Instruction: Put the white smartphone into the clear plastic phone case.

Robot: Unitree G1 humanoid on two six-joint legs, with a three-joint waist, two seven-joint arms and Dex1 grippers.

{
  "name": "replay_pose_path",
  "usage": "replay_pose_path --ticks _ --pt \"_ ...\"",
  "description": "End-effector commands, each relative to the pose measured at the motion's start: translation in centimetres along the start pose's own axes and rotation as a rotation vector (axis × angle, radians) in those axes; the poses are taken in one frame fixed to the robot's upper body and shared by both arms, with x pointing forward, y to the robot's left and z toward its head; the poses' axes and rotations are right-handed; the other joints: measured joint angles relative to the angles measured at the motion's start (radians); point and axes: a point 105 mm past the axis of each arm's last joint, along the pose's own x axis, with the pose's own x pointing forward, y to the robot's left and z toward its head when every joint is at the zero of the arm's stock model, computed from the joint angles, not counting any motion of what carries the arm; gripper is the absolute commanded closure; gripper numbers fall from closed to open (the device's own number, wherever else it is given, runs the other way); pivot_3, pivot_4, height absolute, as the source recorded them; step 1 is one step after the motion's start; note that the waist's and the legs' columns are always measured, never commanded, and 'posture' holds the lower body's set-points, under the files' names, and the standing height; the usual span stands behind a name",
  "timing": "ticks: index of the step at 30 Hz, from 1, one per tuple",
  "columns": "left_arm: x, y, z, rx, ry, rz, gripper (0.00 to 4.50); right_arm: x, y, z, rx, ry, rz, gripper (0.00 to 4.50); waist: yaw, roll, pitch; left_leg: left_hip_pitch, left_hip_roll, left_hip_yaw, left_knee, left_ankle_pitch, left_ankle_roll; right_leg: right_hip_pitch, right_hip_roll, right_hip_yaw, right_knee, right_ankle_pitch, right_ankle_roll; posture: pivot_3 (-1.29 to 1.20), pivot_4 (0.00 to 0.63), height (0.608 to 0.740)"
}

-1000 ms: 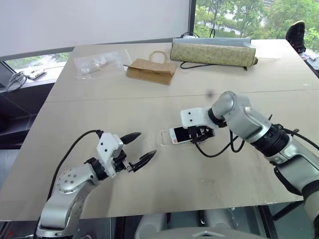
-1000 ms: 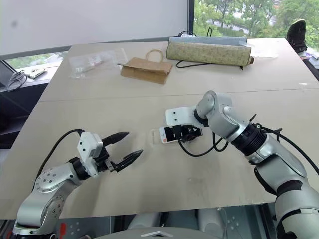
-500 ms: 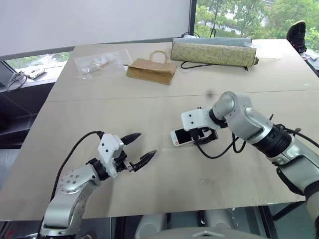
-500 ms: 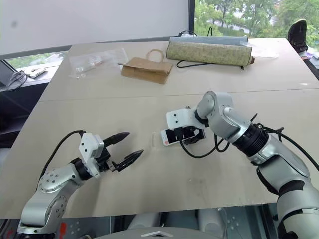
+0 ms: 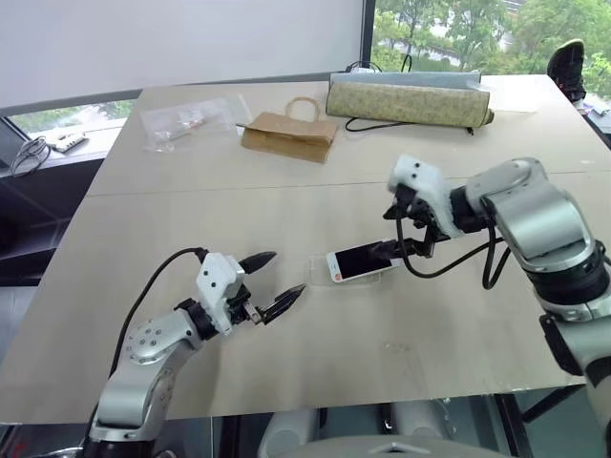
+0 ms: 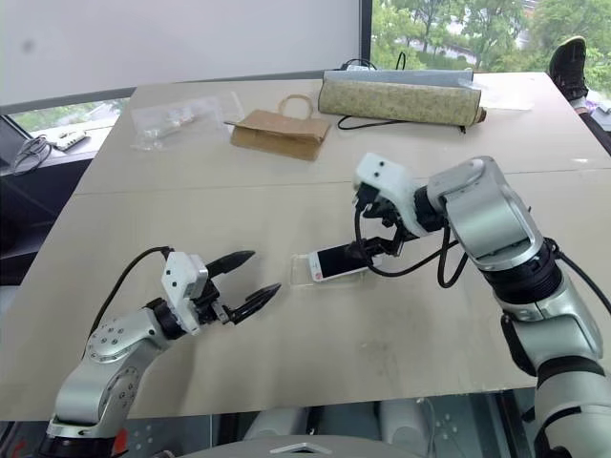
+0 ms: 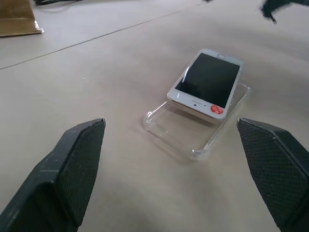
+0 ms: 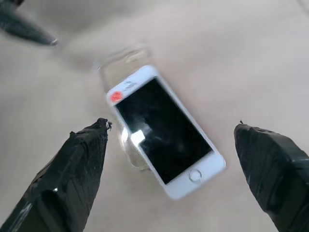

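The white smartphone (image 5: 361, 260) lies screen up in the middle of the table. Its end with a red sticker rests askew over the clear plastic phone case (image 7: 193, 133), and its home-button end sticks out past the case on the right. My right gripper (image 5: 401, 232) hangs open just above the phone's right end, pointing down at it, with nothing between its fingers (image 8: 77, 169). My left gripper (image 5: 286, 274) stands open and empty low over the table, a short way left of the case and pointing at it.
At the back of the table lie a brown paper bag (image 5: 286, 135), a crinkly clear bag (image 5: 191, 119) with small items, and a long patterned pouch (image 5: 406, 99) with a black cable. The table's front edge (image 5: 315, 405) runs close below my left arm.
My right gripper has opened, let go of the phone, risen and rolled its wrist. The phone stays lying across the case. My left gripper has hardly moved.
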Motion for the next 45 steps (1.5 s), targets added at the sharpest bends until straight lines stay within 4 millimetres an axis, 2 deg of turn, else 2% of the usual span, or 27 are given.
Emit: replay_pose_path --ticks 1,7,11,14,16,21,27,32,37,39,40,43,45 --pt "0.6 0.3 0.2 0.02 -0.007 0.022 0.0 0.1 -2.5 1.0 0.086 -0.104 -0.158 0.08 -0.001 0.0 0.0 0.0 0.0 0.0 0.0 0.0 0.0 0.0 0.0 0.0 0.0 0.0 0.0 0.0 0.15 0.74" --pt "0.9 0.3 0.4 0.034 -0.01 0.018 0.0 2.7 -4.2 0.9 0.101 -0.106 -0.248 0.08 -0.002 0.0 0.0 -0.001 0.0 0.001 0.0 0.0 0.0 -0.003 0.0 0.001 0.001 0.0 0.0 0.0 0.15 0.74" --pt "0.5 -0.2 0.2 0.029 -0.004 -0.012 0.0 4.5 -5.5 0.8 -0.019 -0.069 -0.291 0.08 -0.006 0.0 0.0 -0.002 0.0 0.001 0.0 0.0 0.0 -0.003 0.0 0.0 0.001 0.0 0.0 0.0 0.15 0.74" --pt "0.1 -0.9 0.1 0.018 0.005 -0.049 0.0 5.3 -5.6 0.4 -0.113 -0.011 -0.244 0.08 -0.016 0.0 0.0 -0.002 0.0 0.001 0.0 0.0 0.0 -0.003 0.0 0.001 0.001 0.0 0.0 0.0 0.15 0.74" --pt "-0.3 -1.4 0.1 0.014 0.012 -0.084 0.0 5.6 -4.9 -0.1 -0.16 0.034 -0.159 0.08 -0.019 0.0 0.0 -0.002 0.0 0.001 0.0 0.0 0.0 -0.003 0.0 0.0 0.001 0.0 0.0 0.0 0.15 0.74" --pt "-1.2 -1.9 0.1 0.011 0.038 -0.164 0.0 5.6 -4.1 -1.4 -0.268 0.123 -0.042 0.08 -0.024 0.0 0.0 -0.002 0.0 0.001 -0.001 0.0 0.0 -0.003 0.0 0.0 0.0 0.0 0.0 0.0 0.15 0.74" --pt "-1.8 -2.2 0.5 0.003 0.049 -0.217 0.0 4.8 -3.0 -1.6 -0.302 0.13 0.046 0.08 -0.025 0.001 0.0 -0.002 0.0 0.001 -0.001 0.0 0.0 -0.003 0.0 0.0 0.0 0.0 0.0 0.0 0.15 0.74" --pt "-1.9 -2.0 0.5 0.008 0.051 -0.211 0.0 4.4 -2.8 -1.3 -0.312 0.104 0.046 0.08 -0.025 0.001 0.0 -0.002 0.0 0.001 -0.001 0.0 0.0 -0.003 0.0 0.0 0.0 0.0 0.0 0.0 0.15 0.74" --pt "-1.6 -2.1 1.3 0.006 0.044 -0.188 0.0 3.3 -3.0 1.4 -0.079 -0.014 0.027 0.08 -0.024 0.0 0.0 -0.002 0.0 0.001 -0.001 0.0 0.0 -0.003 0.0 0.0 0.0 0.0 0.0 0.0 0.15 0.74" --pt "-1.6 -2.1 1.5 0.005 0.046 -0.183 0.0 2.7 -1.6 3.4 0.045 -0.089 0.093 0.08 -0.023 0.001 0.0 -0.002 0.0 0.001 -0.001 0.0 0.0 -0.003 0.0 0.0 0.0 0.0 0.0 0.0 0.15 0.74" --pt "-1.6 -2.1 1.6 0.006 0.047 -0.18 0.0 2.6 -1.1 3.8 0.08 -0.098 0.102 0.08 -0.023 0.001 0.0 -0.002 0.0 0.001 -0.001 0.0 0.0 -0.003 0.0 0.0 0.0 0.0 0.0 0.0 0.15 0.74" --pt "-1.5 -1.9 1.7 0.01 0.045 -0.168 0.0 3.4 -0.2 3.5 0.094 -0.089 0.06 0.08 -0.026 0.001 0.0 -0.002 0.0 0.001 -0.003 0.0 0.0 -0.005 0.0 0.002 0.001 0.0 0.0 0.0 0.15 0.74" --pt "-1.4 -1.8 1.8 0.012 0.042 -0.153 0.0 4.0 1.2 3.1 0.128 -0.083 0.066 0.08 -0.022 0.001 0.0 -0.002 0.0 0.0 -0.005 0.0 0.0 -0.006 0.0 0.001 0.0 0.0 0.0 0.0 0.15 0.74"
